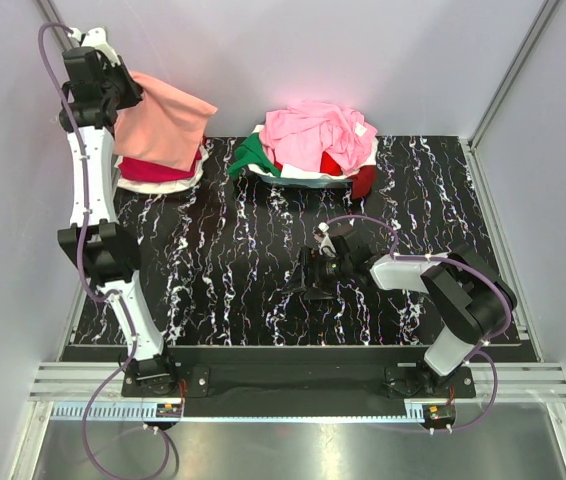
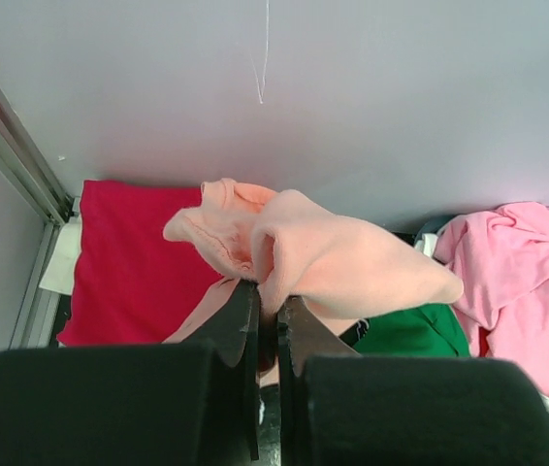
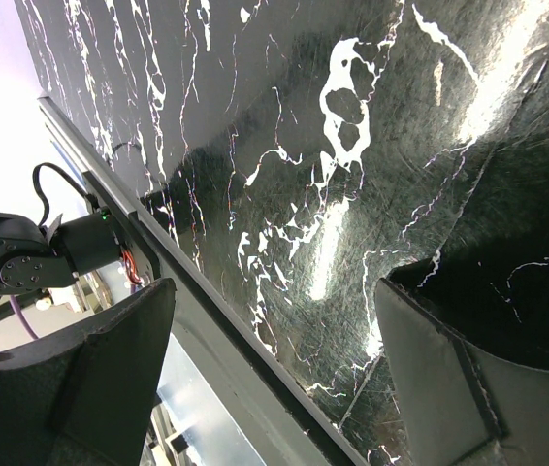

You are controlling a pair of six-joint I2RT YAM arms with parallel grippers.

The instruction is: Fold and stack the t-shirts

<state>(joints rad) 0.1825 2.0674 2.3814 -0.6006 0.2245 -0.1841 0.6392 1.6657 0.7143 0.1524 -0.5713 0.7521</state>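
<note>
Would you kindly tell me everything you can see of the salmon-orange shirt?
The salmon-orange shirt is soft, plain, matte cloth, folded into a rectangle and creased where it is gripped. The left gripper is shut on a fold of it, holding it raised over the far left corner of the mat. It hangs as a folded sheet, its lower edge seemingly resting on the crimson shirt beneath.

From above, the salmon-orange shirt (image 1: 163, 128) covers most of the crimson shirt (image 1: 148, 170), so can't tell how it's folded. On the left wrist cam the pink shirt (image 2: 522, 282) gets cut off at 3 o'clock, and the green shirt (image 2: 415, 332) is half buried.
</note>
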